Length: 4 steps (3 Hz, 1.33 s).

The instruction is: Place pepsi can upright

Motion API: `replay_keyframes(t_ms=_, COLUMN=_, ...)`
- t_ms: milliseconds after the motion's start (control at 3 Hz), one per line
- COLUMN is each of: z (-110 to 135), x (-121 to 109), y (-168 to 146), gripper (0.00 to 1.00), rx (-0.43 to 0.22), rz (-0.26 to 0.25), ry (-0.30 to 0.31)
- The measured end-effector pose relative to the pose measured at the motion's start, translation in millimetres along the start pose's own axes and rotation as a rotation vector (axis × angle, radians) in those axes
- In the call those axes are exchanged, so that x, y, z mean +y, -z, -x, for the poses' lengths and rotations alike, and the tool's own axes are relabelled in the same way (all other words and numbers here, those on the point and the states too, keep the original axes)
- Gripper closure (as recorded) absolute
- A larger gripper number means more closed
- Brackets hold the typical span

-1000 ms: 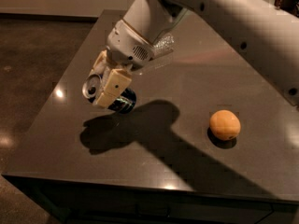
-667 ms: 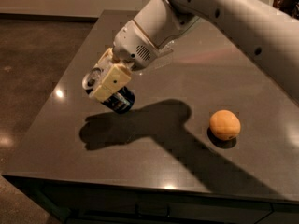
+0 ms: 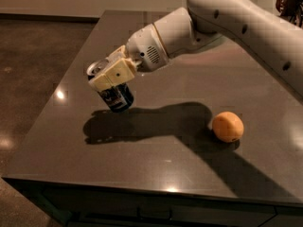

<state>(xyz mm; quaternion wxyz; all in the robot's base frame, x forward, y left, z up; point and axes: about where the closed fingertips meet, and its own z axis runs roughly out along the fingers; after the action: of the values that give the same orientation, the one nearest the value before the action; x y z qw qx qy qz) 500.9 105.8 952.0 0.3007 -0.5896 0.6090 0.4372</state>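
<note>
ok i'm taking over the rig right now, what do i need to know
Gripper: shut on the can, over the left part of the table.
The can: tilted, silver top toward the upper left, lower end at or just above the tabletop; I cannot tell if it touches.
Orange: on the table to the right, apart from the can.
Done: can grasped.
Left: bring it upright, set it down, release.
</note>
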Motion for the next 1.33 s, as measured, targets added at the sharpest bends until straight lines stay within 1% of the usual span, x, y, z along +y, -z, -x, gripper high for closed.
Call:
replay_keyframes(t_ms=333, z=0.7, x=-3.3, y=1.9, gripper=1.00, rx=-0.077, rz=-0.025, ry=-0.015)
replay_keyframes(t_ms=667, z=-0.2, x=-3.9, y=-0.1, gripper=1.00, rx=-0.149, rz=-0.038, ry=-0.022)
replay_keyframes(t_ms=1000, z=0.3, x=-3.8, y=-5.3, gripper=1.00, rx=-0.210, rz=-0.034, ry=-0.014)
replay_keyframes(t_ms=1333, z=1.9, x=-3.8, y=-14.7, gripper=1.00, rx=-0.237, rz=-0.027, ry=0.008)
